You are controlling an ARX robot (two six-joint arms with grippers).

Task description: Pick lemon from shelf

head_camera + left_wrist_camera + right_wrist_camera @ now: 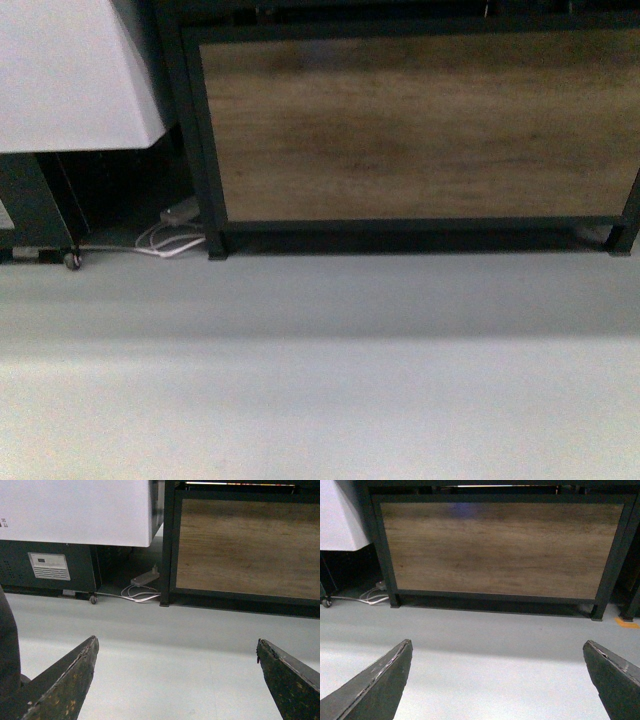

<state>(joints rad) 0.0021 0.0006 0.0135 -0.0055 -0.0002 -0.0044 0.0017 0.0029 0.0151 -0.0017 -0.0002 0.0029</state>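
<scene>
The lemon is out of view in every frame. Of the shelf (420, 125) only the bottom shows: a black metal frame round a brown wood panel, standing on the grey floor. It also fills the far side of the left wrist view, shelf (250, 545), and of the right wrist view, shelf (500, 547). My left gripper (177, 640) is open over bare floor, some way short of the frame. My right gripper (498, 642) is open too, with nothing between its fingers. Neither arm shows in the front view.
A white cabinet (70, 70) on a dark wheeled base stands left of the frame. White cables and a power strip (142, 582) lie in the gap between them. A yellow floor mark (626, 623) sits by the frame's right foot. Grey floor (320, 380) lies in front.
</scene>
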